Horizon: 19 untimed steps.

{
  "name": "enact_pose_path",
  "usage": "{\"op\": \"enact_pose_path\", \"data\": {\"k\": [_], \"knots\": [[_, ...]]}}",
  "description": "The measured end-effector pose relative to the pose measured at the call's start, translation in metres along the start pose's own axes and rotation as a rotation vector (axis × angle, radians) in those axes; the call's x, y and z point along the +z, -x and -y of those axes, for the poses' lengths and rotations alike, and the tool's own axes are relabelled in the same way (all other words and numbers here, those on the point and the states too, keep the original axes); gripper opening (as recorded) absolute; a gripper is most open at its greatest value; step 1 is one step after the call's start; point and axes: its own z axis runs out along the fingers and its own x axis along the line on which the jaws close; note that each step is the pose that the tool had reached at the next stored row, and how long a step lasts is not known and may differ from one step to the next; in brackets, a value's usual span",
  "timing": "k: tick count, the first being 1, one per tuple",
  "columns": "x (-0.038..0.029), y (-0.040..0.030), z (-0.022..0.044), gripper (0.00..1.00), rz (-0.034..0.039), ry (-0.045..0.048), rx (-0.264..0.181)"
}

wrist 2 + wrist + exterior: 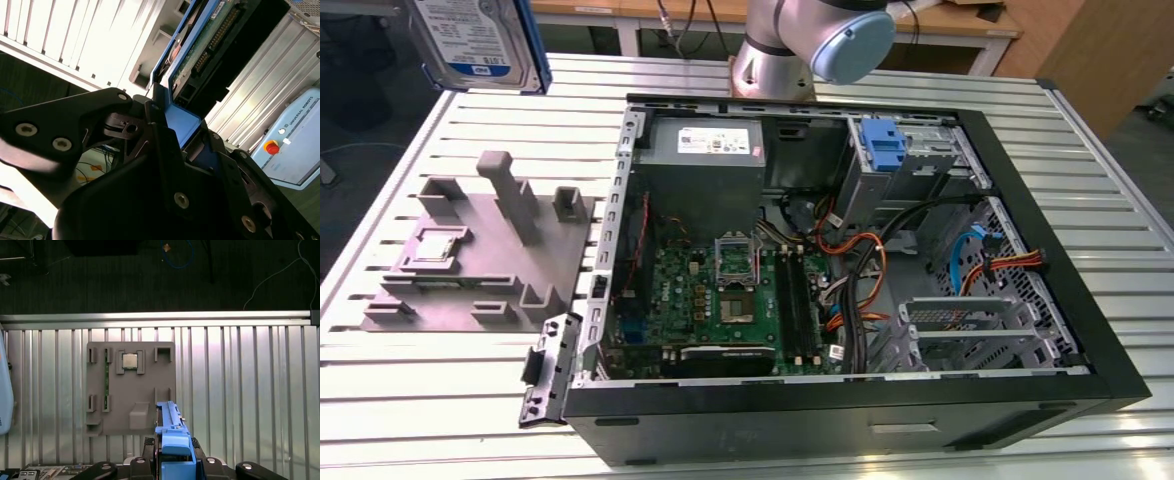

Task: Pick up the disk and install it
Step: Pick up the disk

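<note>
Jaws closed on the disk (478,45), gripping it by one blue rail (182,125). In the second wrist view the rail sits tight between my black fingers (162,150), and the disk's green circuit board (212,30) runs away from the grip.

Disk position: off the worktop (440,400), held high at the exterior view's upper left. The label face is toward that camera, and the disk stands roughly on edge with a slight tilt. It's outside the computer case (854,400) and well apart from it, on the side where the grey fixture plate (480,260) lies.

Pose: wrist pointed down. The first wrist view looks straight onto the slatted worktop and the fixture plate, which has a processor chip (130,360) seated in one pocket. The disk's rail overlaps the plate's edge in that view. My arm joint (841,40), grey with a blue cap, sits behind the case's far wall.

The case lies open on its side:
- power supply (704,140) against the far wall
- motherboard (720,290) on the case floor
- blue latch (887,150) on the bay at the far corner, exterior view's right
- silver drive cage (974,325) nearer the front, same side

The teach pendant (295,140) with its red stop button (271,148) lies beside the worktop in the second wrist view.
</note>
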Motion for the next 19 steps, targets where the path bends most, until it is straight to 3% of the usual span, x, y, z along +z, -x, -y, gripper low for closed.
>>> {"op": "enact_pose_path", "data": {"k": [7,14,19], "knots": [[0.0,-0.0005,0.0002,0.37,0.0,0.0,0.0],[-0.0002,-0.009,0.0005,0.37,0.0,0.0,0.0],[-0.0002,-0.009,0.0059,0.37,0.0,0.0001,-0.002]]}}
